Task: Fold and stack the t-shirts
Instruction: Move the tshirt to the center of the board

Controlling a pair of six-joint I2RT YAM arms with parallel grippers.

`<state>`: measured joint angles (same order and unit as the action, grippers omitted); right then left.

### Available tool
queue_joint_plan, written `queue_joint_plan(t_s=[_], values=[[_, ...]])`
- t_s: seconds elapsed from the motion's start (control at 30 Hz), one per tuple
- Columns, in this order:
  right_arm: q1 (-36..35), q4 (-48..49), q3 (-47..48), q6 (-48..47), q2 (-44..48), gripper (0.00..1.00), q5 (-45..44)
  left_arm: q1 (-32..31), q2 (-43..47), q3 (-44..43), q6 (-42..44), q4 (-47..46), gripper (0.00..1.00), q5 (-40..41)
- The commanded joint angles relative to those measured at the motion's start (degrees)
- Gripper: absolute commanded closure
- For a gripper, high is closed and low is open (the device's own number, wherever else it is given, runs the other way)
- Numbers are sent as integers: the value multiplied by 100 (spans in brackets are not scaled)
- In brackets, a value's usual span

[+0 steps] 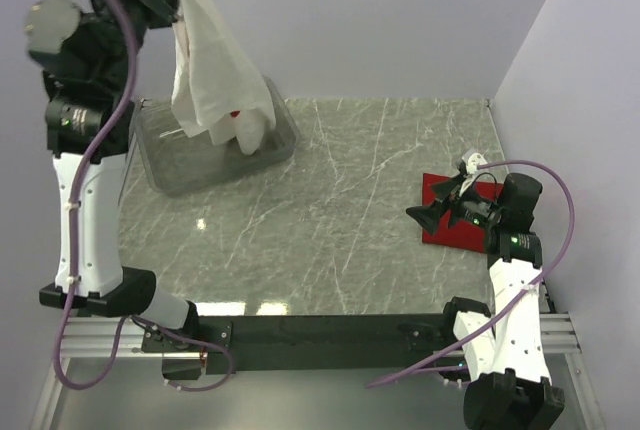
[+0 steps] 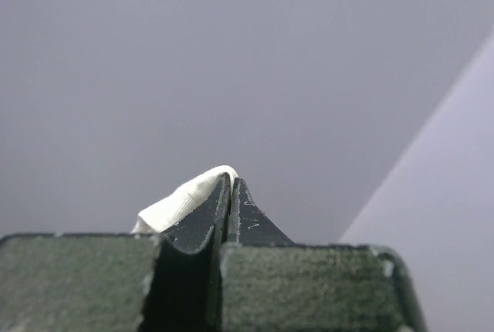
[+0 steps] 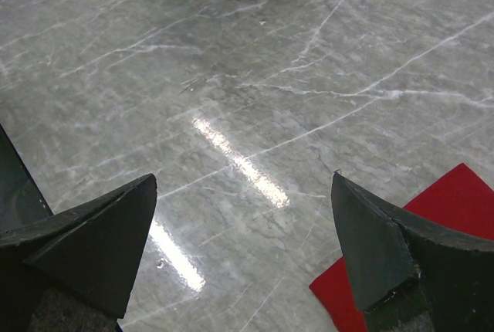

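left gripper [image 2: 234, 187] pinching white shirt [image 1: 215, 75] | print [image 1: 236, 113] unreadable | right gripper [image 3: 243, 179] agape

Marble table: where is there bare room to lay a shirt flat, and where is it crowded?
Free: the middle of the grey marble table, between the clear plastic bin far left and the red t-shirt at right. Crowded: over the bin, where the white t-shirt hangs from the left gripper, and around the open right gripper.
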<state>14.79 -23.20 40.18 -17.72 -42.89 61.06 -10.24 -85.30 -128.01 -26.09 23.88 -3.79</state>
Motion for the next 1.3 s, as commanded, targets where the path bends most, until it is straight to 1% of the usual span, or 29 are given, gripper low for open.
queue_joint_plan(t_s=[0.0,0.03,0.23,0.27,0.37,0.47,0.6,0.7,0.73,0.8,0.93,1.0,1.03,1.13,1.17,1.2,1.23,1.27], values=[[-11,88,192,-57,-26,0,20,-31,48,-339,-1115,-1147,100,-727],[-11,88,192,-57,-35,0,38,-31,74,-339,-1248,-1471,100,-859],[-11,88,183,-57,-70,0,55,-39,-31,-769,-2338,-2211,99,-1343],[-11,88,183,-48,-70,0,55,-39,-57,-839,-2644,-2551,99,-1491],[-11,79,191,-65,-88,0,47,-66,-180,-1085,-3111,-2853,99,-1616],[-11,79,183,-65,-96,0,47,-75,-268,-1227,-3375,-2985,99,-1651],[-11,70,174,-74,-140,0,47,-101,-295,-1192,-3710,-3222,99,-1774],[-11,61,183,-83,-175,0,55,-328,-303,-1148,-3930,-3424,99,-1870],[-11,53,183,-92,-184,0,55,-573,-356,-1243,-3826,-3338,99,-1862],[-11,61,174,-92,-219,0,47,-803,-382,-1245,-3720,-3276,99,-1836],[-11,44,183,-127,-219,0,12,-1295,-312,-833,-3553,-3144,99,-1879],[-11,26,192,-144,-228,0,-15,-1471,-181,-420,-3264,-2951,99,-1897],[-11,26,192,-162,-219,0,-32,-1664,-111,-53,-3010,-2872,99,-1880],[-11,0,209,-188,-219,0,-59,-2059,241,608,-2535,-2591,99,-1871],[-11,-9,200,-188,-219,0,-59,-2131,424,1045,-2420,-2433,99,-1801],[-11,0,209,-188,-228,0,-59,-2201,522,1302,-2323,-2406,99,-1766],[-11,0,209,-188,-228,0,-59,-2289,706,1826,-2174,-2231,99,-1704],[-20,0,209,-188,-228,0,-50,-2324,786,2093,-2094,-2169,99,-1599]])
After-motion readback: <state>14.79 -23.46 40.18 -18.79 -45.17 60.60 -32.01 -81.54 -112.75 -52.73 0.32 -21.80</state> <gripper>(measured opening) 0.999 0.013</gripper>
